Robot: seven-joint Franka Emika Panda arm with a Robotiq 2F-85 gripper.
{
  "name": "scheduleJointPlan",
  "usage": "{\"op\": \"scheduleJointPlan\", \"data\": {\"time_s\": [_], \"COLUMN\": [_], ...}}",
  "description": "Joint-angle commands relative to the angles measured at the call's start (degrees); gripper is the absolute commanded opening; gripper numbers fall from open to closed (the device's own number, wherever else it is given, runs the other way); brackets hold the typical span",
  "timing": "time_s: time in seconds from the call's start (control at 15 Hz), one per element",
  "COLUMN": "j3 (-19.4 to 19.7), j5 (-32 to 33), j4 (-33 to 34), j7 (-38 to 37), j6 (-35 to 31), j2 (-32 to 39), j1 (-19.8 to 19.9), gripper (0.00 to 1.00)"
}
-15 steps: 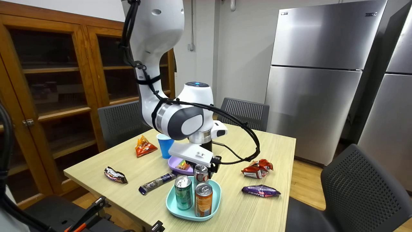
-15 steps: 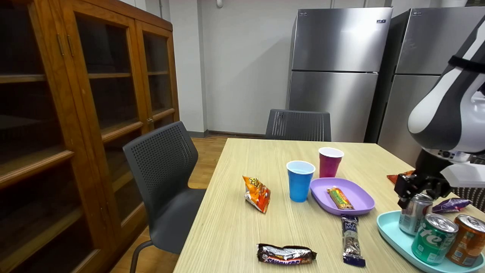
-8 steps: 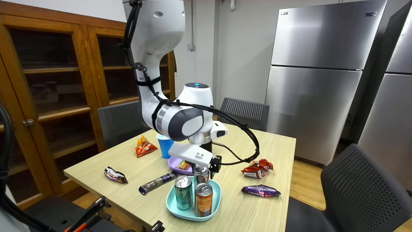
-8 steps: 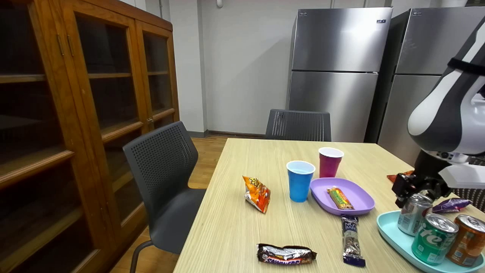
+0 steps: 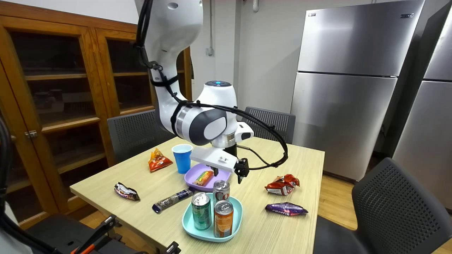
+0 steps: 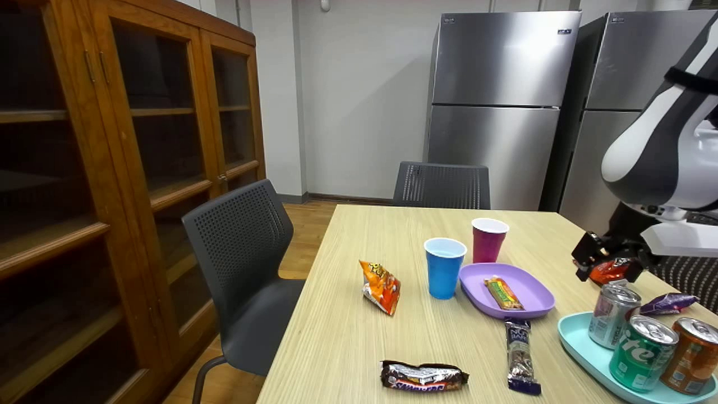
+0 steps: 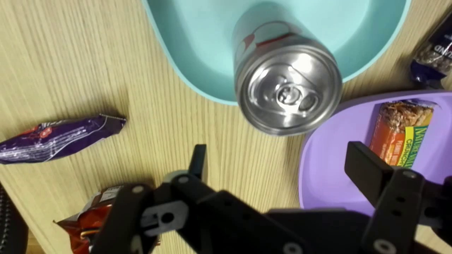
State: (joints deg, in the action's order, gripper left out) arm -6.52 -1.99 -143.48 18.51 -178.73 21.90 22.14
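My gripper (image 5: 227, 175) is open and empty above the table, just above and behind the silver can (image 5: 221, 191). In the wrist view the spread fingers (image 7: 277, 151) have the table and the purple plate (image 7: 328, 169) below them; the silver can (image 7: 287, 91) stands apart, ahead of them. The can stands upright in the turquoise tray (image 5: 237, 211), with a green can (image 5: 201, 214) and an orange can (image 5: 223, 222). The purple plate holds a granola bar (image 7: 402, 134), partly behind a finger. In an exterior view the gripper (image 6: 607, 274) hangs above the silver can (image 6: 612, 318).
A blue cup (image 6: 443, 272) and a magenta cup (image 6: 488, 244) stand beside the plate. An orange bag (image 6: 381, 287), brown bar (image 6: 424, 377), nut bar (image 6: 520, 356), purple wrapper (image 5: 286, 209) and red bag (image 5: 282, 185) lie about. Chairs surround the table.
My gripper, which was around the top of the silver can, has risen off it and moved back from it. The can stays standing in the turquoise tray.
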Motion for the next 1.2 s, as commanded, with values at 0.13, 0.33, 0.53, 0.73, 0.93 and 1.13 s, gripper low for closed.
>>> {"op": "scheduleJointPlan", "data": {"time_s": [0.13, 0.33, 0.53, 0.73, 0.93, 1.13], "j3": [-2.1, 2.3, 5.7, 9.2, 12.2, 12.0], "j5": [-1.8, -3.6, -5.0, -5.9, -6.6, -7.7], "j4": [2.8, 5.7, 8.4, 11.0, 13.5, 15.5], "j7": [-3.8, -9.3, -13.5, -16.9, -19.8, -20.4], "j6": [0.3, 1.3, 2.9, 4.5, 6.1, 8.1], "j2": [-1.7, -1.0, 0.1, 1.6, 3.7, 5.4], "j1": [2.8, 0.0, -1.0, -2.0, -2.9, -1.7], "gripper": [1.00, 1.00, 1.00, 1.00, 1.00, 1.00]}}
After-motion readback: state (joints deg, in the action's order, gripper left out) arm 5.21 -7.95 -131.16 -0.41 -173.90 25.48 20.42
